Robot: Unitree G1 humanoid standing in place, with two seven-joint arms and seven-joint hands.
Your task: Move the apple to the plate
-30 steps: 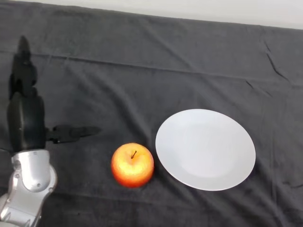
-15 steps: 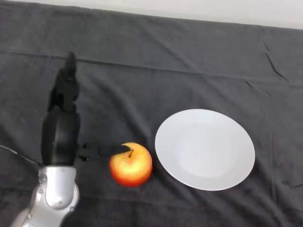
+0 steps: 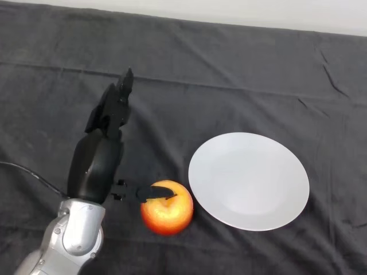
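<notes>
Reaching in from the left, the black robot hand [image 3: 97, 163] on its silver-grey arm is stretching its fingers straight and apart, gripping nothing. Its thumb [image 3: 152, 193] is lying across the top of the round red and yellow apple [image 3: 167, 208], probably getting ready to nudge or grab it. That apple is sitting on the dark grey cloth [image 3: 229, 74], just beside the round white plate [image 3: 249, 181], which is waiting for it. I am counting one hand, one apple and one plate.
</notes>
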